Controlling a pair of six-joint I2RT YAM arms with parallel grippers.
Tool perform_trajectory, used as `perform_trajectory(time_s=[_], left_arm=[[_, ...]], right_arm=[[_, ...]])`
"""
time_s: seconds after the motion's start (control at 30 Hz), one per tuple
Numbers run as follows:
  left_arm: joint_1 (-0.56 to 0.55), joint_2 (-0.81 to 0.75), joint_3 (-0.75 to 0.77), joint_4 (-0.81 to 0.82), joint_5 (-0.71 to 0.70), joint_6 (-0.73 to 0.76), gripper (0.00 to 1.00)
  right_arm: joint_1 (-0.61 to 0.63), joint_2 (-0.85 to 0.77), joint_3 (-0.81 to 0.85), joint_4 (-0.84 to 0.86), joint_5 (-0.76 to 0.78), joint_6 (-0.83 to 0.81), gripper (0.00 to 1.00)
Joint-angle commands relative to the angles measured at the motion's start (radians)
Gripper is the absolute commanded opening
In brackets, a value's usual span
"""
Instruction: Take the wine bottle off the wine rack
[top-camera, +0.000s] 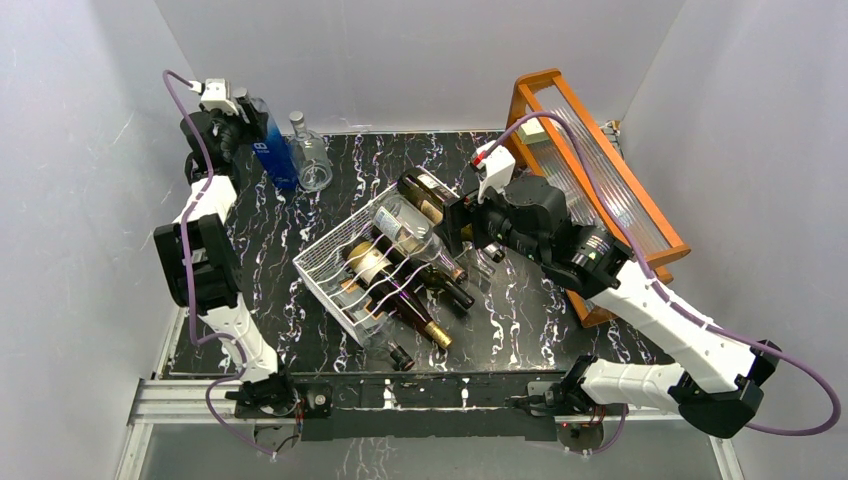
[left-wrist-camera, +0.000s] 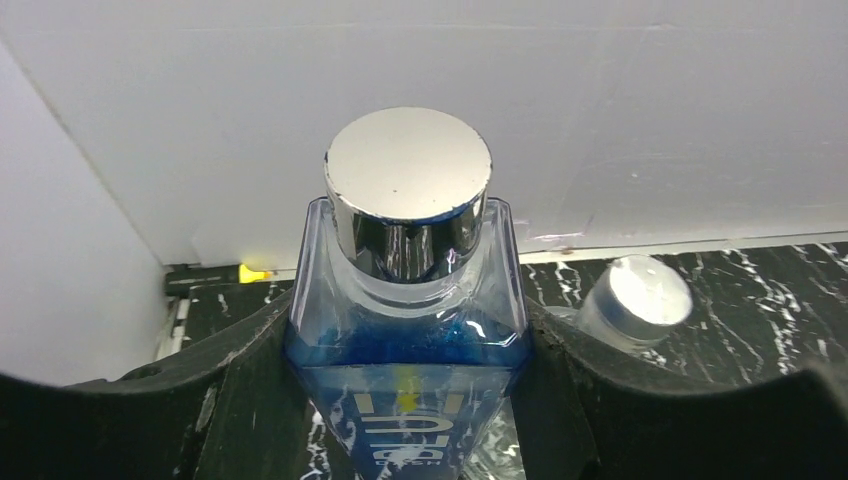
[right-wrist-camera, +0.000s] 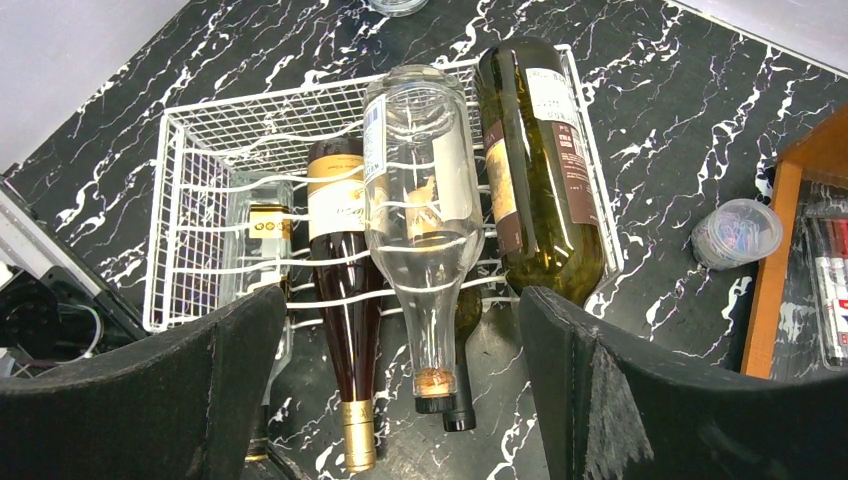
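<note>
The white wire wine rack sits mid-table and holds several lying bottles. In the right wrist view the rack carries a clear bottle on top, a dark red bottle with a gold foil neck, an olive-green wine bottle and a clear gold-labelled bottle. My right gripper is open above the bottle necks and touches nothing; it also shows in the top view. My left gripper is shut on a blue square bottle with a silver cap, at the far left back corner.
A small clear stoppered bottle stands beside the blue one. The orange wooden frame with ribbed panels stands right of the rack. A plastic cup and markers lie by it. The small black cap near the front edge is on the neck of the clear gold-labelled bottle.
</note>
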Motion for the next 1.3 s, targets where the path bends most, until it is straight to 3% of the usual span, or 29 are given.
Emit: perform_trajectory(time_s=[0.0,0.17,0.27,0.37,0.5,0.6,0.9,1.07,1.13,1.27], left_arm=[[0.001,-0.053,0.092,0.177,0.113,-0.068,0.00],[0.002,-0.081,0.067,0.116,0.080,-0.036,0.00],[0.002,-0.092,0.047,0.078,0.065,-0.012,0.11],[0.002,-0.095,0.040,0.062,0.071,-0.008,0.35],[0.001,-0.120,0.028,0.047,0.080,-0.016,0.79],[0.000,-0.143,0.023,0.034,0.089,-0.021,0.96],[-0.001,-0.244,-0.023,-0.051,0.086,-0.090,0.98],[-0.001,-0.350,-0.037,-0.378,-0.090,-0.309,0.98],[-0.001,-0.399,-0.074,-0.507,-0.082,-0.378,0.98],[-0.003,-0.546,-0.217,-0.555,0.012,-0.394,0.98]], right_arm=[[-0.007,-0.008,0.043,0.051,-0.014,-0.015,0.98],[-0.008,-0.021,0.037,0.058,-0.025,-0.004,0.98],[-0.008,-0.032,0.035,0.058,-0.031,-0.001,0.98],[-0.010,-0.045,0.030,0.056,-0.030,0.002,0.98],[-0.011,-0.062,0.010,0.056,-0.030,0.015,0.98],[-0.010,-0.072,-0.006,0.061,-0.036,0.026,0.98],[-0.010,-0.087,-0.024,0.050,-0.045,0.048,0.98],[-0.010,-0.090,-0.043,0.002,-0.049,0.073,0.98],[-0.010,-0.095,-0.064,-0.014,-0.048,0.086,0.98],[-0.011,-0.090,-0.097,-0.050,-0.044,0.134,0.98]])
